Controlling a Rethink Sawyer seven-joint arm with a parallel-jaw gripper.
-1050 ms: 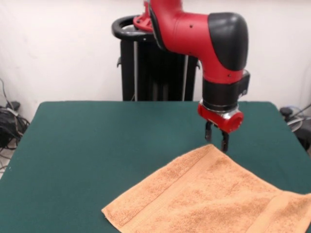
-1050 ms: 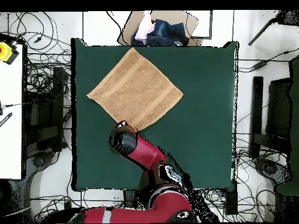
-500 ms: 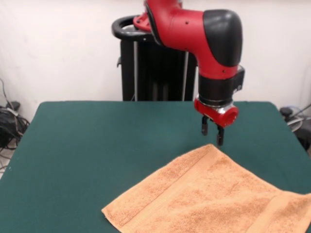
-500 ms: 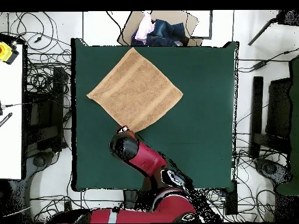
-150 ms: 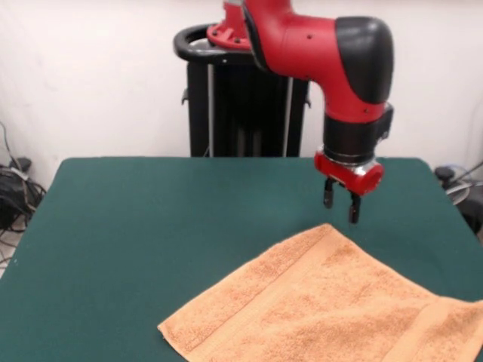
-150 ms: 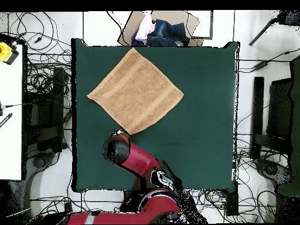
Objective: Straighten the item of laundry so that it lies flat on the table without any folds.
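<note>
The item of laundry, an orange-tan towel [image 5: 332,302], lies spread flat as a diamond on the green table [image 5: 151,226], running off the picture's lower right. In the overhead view the towel [image 6: 136,91] sits in the table's [image 6: 199,135] upper-left part with no folds showing. My gripper [image 5: 340,205] hangs just above and slightly right of the towel's far corner. It is open and holds nothing. From overhead the arm's red and black head [image 6: 117,147] covers the gripper, just below the towel's bottom corner.
A cardboard box of clothes [image 6: 158,29] stands past the table's top edge in the overhead view. Cables lie on the floor all round. A white side table [image 6: 9,105] stands at the left. The black pedestal [image 5: 241,98] rises behind the table.
The gripper moved level away from the towel's far corner, then shifted a little to the right in the front view. The towel has not moved.
</note>
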